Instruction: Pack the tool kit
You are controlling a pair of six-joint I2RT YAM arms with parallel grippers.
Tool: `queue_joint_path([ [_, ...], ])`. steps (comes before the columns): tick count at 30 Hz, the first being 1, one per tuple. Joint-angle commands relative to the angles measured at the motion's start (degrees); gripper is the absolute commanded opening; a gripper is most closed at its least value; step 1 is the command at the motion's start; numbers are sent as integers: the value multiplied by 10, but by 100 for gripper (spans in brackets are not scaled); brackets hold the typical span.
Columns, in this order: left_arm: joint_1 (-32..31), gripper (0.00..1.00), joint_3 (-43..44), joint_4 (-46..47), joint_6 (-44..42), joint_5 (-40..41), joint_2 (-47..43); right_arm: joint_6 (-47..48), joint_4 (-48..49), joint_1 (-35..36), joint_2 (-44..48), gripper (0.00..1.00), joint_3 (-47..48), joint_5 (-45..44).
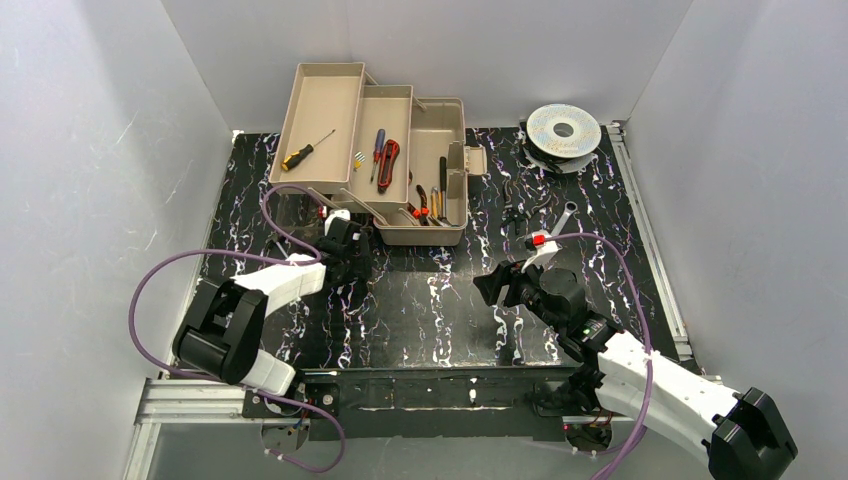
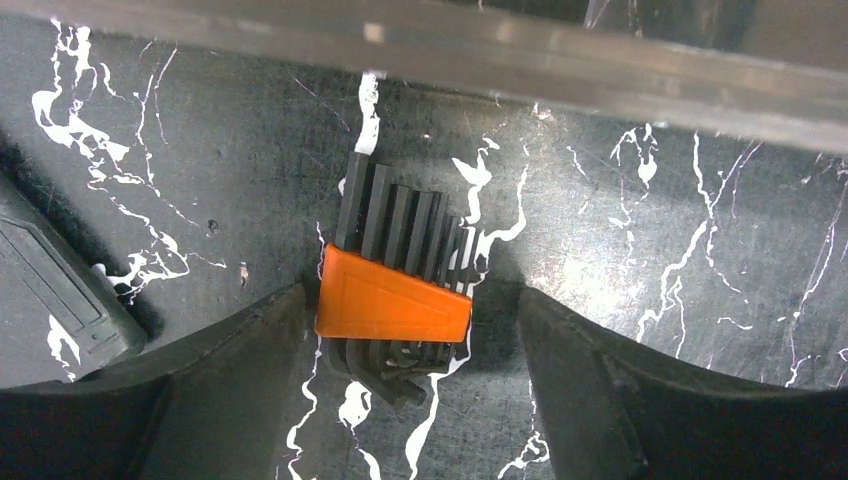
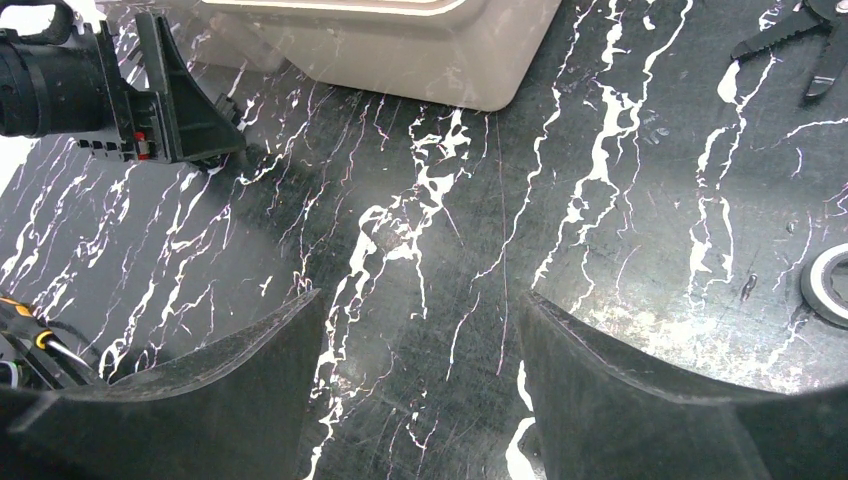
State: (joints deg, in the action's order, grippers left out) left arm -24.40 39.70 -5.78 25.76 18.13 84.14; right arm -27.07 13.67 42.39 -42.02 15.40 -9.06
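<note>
The beige toolbox (image 1: 440, 232) stands open at the back of the table with its fold-out trays (image 1: 320, 100) spread to the left. A yellow-handled screwdriver (image 1: 305, 152), a red and blue screwdriver (image 1: 379, 150) and a red utility knife lie in the trays. My left gripper (image 1: 347, 252) is low beside the box's front left corner. In the left wrist view it (image 2: 412, 292) is open, with an orange-cased set of black hex keys (image 2: 392, 300) lying on the table between its fingers (image 2: 250, 340). My right gripper (image 3: 422, 296) is open over bare table.
A round silver spool (image 1: 563, 130) sits at the back right. Black pliers (image 3: 800, 40) and a silver wrench (image 1: 565, 215) lie on the table right of the box. The wrench's ring (image 3: 830, 285) end shows at the right edge of the right wrist view. Grey walls enclose the table.
</note>
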Motion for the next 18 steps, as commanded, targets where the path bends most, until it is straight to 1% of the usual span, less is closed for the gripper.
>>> queue_joint_path([
  [1,5,73,7,2,1,16,25,-3,27,0,9,77,-3,-14],
  [8,8,47,19,-11,10,24,37,-1,21,0,27,77,-7,-17],
  [13,6,43,29,-40,7,27,30,0,22,0,33,76,-10,-17],
  [15,7,42,36,-64,-3,5,3,0,23,0,29,76,-9,-15],
  [16,6,41,44,-84,-9,-10,-11,0,23,0,26,76,-8,-15],
  [18,-1,40,56,-125,-10,-32,-53,-1,26,0,23,76,-7,-15],
])
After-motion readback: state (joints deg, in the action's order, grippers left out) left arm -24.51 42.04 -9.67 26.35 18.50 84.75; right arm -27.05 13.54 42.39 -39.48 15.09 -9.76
